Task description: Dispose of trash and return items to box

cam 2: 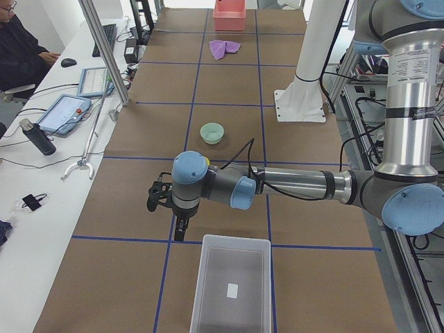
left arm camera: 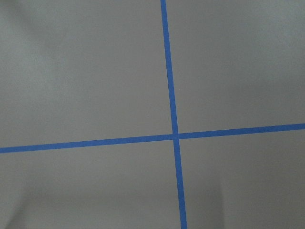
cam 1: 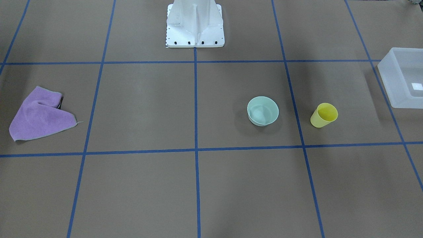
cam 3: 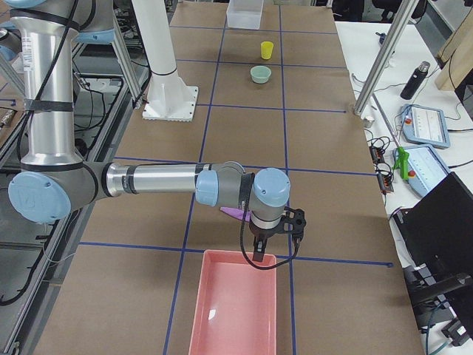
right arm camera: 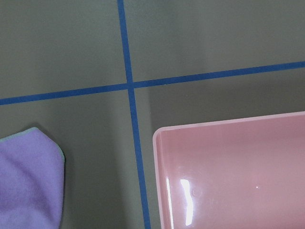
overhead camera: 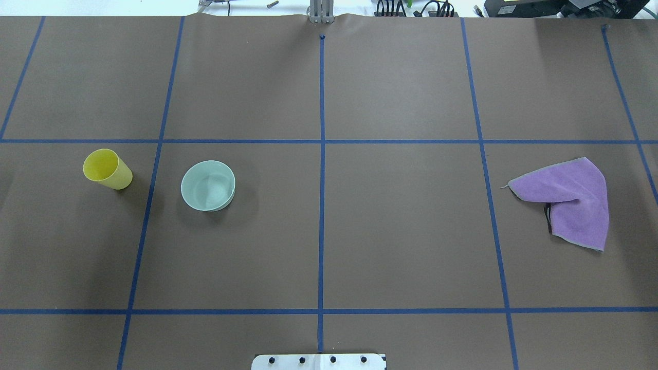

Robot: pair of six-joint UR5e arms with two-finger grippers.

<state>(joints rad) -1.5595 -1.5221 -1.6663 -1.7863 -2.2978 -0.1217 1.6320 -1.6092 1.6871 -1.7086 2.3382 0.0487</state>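
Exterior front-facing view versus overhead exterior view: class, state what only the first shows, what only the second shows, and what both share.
Only the front-facing view shows the translucent box, at its right edge. Only the overhead view shows the cables beyond the far edge of the table. Both show the yellow cup and the mint-green bowl standing upright and apart, the purple cloth, and the white robot base.

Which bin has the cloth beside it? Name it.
The pink bin, on the robot's right: the purple cloth lies just off its corner. The white bin stands on the left side, near the yellow cup.
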